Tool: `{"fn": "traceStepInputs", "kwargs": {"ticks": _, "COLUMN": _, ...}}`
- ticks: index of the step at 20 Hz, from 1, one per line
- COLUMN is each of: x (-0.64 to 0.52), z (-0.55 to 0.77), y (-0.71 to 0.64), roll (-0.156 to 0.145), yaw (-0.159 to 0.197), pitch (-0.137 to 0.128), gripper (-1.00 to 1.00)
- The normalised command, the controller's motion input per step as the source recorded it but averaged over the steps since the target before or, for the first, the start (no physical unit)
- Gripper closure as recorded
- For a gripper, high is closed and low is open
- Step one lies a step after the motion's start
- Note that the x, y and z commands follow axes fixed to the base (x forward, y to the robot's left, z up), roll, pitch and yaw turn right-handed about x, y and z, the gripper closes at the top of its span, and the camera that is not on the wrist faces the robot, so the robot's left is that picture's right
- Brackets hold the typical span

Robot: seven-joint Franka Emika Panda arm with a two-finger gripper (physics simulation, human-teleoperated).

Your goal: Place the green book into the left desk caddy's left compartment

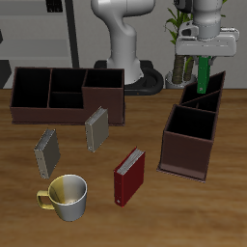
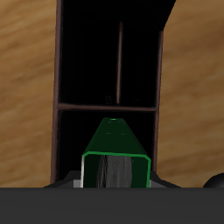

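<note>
My gripper (image 1: 204,58) is shut on the thin green book (image 1: 204,75) and holds it upright by its top. The book hangs over the far end of the left desk caddy (image 1: 185,145), a maroon-brown box with dividers. The book's lower edge is at about rim height over the caddy's square end section (image 1: 211,85), farthest from the table's front edge. I cannot tell whether it is inside. In the wrist view the green book (image 2: 114,144) points down at the caddy's open end section, with the two small middle cells (image 2: 87,61) just beyond it.
The other caddy (image 1: 104,98) stands broadside at the back. Two grey books (image 1: 47,151) (image 1: 96,129), a red book (image 1: 128,177) and a cream mug (image 1: 66,196) stand nearer the front edge. A plant (image 1: 178,43) is behind the gripper.
</note>
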Motion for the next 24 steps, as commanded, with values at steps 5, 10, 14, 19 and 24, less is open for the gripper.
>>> {"fn": "traceStepInputs", "kwargs": {"ticks": 5, "x": 0.05, "z": -0.17, "y": 0.09, "roll": 0.038, "yaw": 0.008, "pitch": 0.035, "gripper": 1.0}}
{"fn": "traceStepInputs", "kwargs": {"ticks": 10, "x": 0.04, "z": -0.14, "y": 0.04, "roll": 0.011, "yaw": -0.009, "pitch": 0.021, "gripper": 1.0}}
{"fn": "traceStepInputs", "kwargs": {"ticks": 14, "x": 0.06, "z": -0.16, "y": 0.08, "roll": 0.036, "yaw": 0.012, "pitch": 0.028, "gripper": 1.0}}
{"fn": "traceStepInputs", "kwargs": {"ticks": 19, "x": 0.05, "z": -0.16, "y": 0.04, "roll": 0.014, "yaw": 0.019, "pitch": 0.029, "gripper": 1.0}}
{"fn": "traceStepInputs", "kwargs": {"ticks": 24, "x": 0.05, "z": -0.11, "y": -0.03, "roll": 0.0, "yaw": -0.006, "pitch": 0.017, "gripper": 1.0}}
